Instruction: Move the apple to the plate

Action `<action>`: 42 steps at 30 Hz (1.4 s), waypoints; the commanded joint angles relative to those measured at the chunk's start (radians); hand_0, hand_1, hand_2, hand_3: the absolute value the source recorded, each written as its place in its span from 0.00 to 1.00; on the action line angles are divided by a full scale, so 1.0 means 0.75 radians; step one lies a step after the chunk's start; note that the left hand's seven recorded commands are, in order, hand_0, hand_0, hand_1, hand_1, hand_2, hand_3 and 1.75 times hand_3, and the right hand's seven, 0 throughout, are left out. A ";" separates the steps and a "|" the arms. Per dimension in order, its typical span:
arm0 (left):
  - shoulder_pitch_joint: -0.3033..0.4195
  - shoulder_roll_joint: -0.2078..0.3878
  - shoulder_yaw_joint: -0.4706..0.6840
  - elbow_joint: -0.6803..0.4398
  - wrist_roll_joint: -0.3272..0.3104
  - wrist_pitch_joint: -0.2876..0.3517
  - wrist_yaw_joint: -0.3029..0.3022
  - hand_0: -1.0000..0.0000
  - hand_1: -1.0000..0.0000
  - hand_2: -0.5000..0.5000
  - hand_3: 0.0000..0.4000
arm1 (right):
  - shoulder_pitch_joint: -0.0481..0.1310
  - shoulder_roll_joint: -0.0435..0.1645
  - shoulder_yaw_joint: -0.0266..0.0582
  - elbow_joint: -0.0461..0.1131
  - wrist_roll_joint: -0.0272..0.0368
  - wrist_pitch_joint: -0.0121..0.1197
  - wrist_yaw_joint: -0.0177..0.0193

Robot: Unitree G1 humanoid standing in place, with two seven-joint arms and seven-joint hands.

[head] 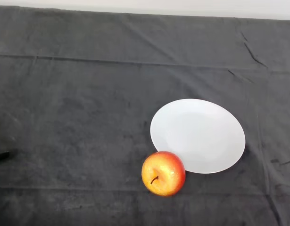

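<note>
A red and yellow apple (163, 173) sits on the dark cloth, stem side towards me, against the near left rim of a white plate (201, 134). The plate lies flat, right of the middle of the table, with nothing on it. Only a small black tip of my left hand (2, 155) shows at the far left edge, well to the left of the apple and apart from it.
The dark cloth (78, 103) covers the whole table and has creases along the back and at the right. A pale wall strip runs along the far edge.
</note>
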 commanded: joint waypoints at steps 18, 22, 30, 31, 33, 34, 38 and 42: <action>-0.093 0.049 -0.116 -0.194 0.105 -0.132 -0.029 1.00 1.00 0.50 0.00 | 0.124 0.167 -0.050 0.098 -0.0698 0.057 -0.0230; -0.036 0.034 -0.135 -0.342 0.105 -0.126 -0.054 1.00 1.00 0.50 0.00 | 0.125 0.167 -0.054 0.097 -0.0761 0.057 -0.0249; 0.086 -0.012 -0.181 -0.634 0.121 -0.085 -0.079 1.00 1.00 0.50 0.00 | 0.126 0.167 -0.061 0.094 -0.0863 0.059 -0.0281; 0.104 -0.019 -0.189 -0.680 0.123 -0.073 -0.083 1.00 1.00 0.50 0.00 | 0.126 0.167 -0.062 0.093 -0.0877 0.059 -0.0286; 0.132 -0.030 -0.202 -0.748 0.128 -0.054 -0.089 1.00 1.00 0.50 0.00 | 0.127 0.167 -0.063 0.092 -0.0897 0.060 -0.0292; 0.152 -0.039 -0.212 -0.794 0.134 -0.040 -0.091 1.00 1.00 0.50 0.00 | 0.127 0.167 -0.064 0.092 -0.0910 0.060 -0.0297; 0.216 -0.064 -0.249 -0.934 0.153 0.002 -0.103 1.00 1.00 0.50 0.00 | 0.128 0.167 -0.067 0.090 -0.0948 0.061 -0.0310; 0.274 -0.079 -0.289 -1.052 0.171 0.037 -0.128 1.00 1.00 0.50 0.00 | 0.129 0.167 -0.069 0.088 -0.0983 0.062 -0.0322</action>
